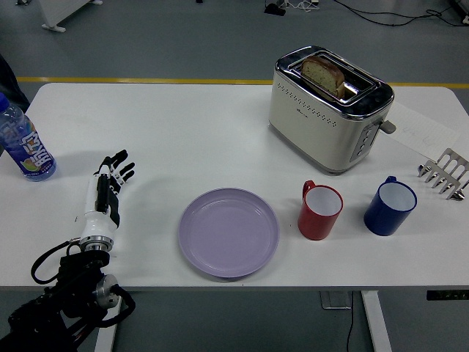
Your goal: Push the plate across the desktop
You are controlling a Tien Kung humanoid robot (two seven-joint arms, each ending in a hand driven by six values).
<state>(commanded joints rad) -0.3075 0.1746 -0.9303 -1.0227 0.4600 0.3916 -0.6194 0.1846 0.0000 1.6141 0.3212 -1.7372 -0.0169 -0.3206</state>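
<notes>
**Moving Away: Left Robot Hand Apart From the Plate**

Moving low over the white tabletop (pixel 183 132) near its left side, the left robot hand (pixel 105 192) has its fingers extended and slightly spread, holding nothing. The lilac plate (pixel 229 232) sits close to the near edge, around the middle of the tabletop, well apart from that hand and empty. Just right of the plate stands a red mug (pixel 319 211), then a blue mug (pixel 390 205) further right. Beyond them a cream toaster (pixel 328 108) holds a slice of bread (pixel 324 74). A water bottle (pixel 24 141) stands at the far left, and a metal rack (pixel 445 173) at the right edge.
</notes>
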